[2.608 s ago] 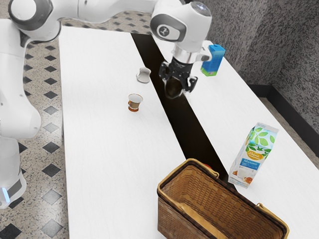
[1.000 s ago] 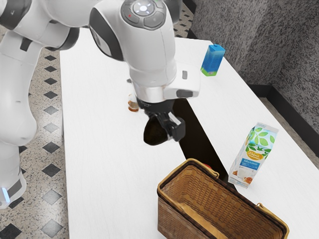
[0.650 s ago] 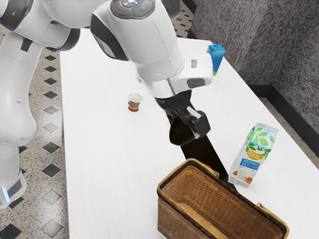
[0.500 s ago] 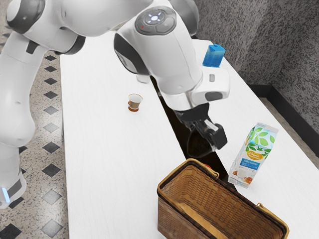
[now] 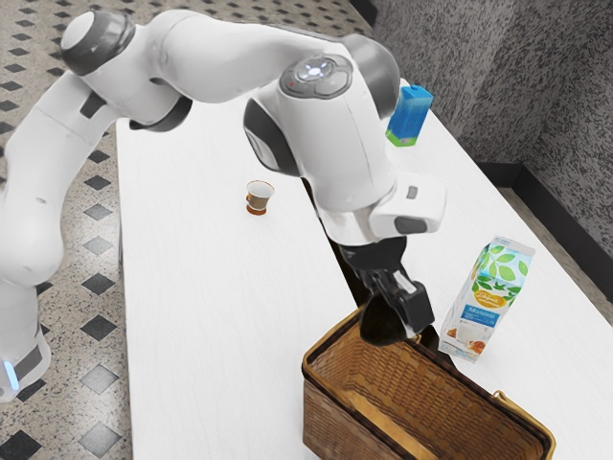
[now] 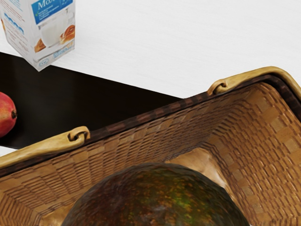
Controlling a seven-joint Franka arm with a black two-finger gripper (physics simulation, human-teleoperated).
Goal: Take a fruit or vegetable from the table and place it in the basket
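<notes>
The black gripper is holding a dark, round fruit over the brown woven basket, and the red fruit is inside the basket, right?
No, the red fruit isn't inside the brown woven basket: the wrist view shows it outside, on the black strip. The black gripper is indeed holding the dark, round fruit over the basket.

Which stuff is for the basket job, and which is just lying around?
For the job:
dark greenish round fruit
brown woven wicker basket

Just lying around:
round red fruit
tall white leafy carton
boxy blue carton
small brown and white cup

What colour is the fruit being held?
The fruit is dark brown, flecked green; clearest in the wrist view.
</notes>
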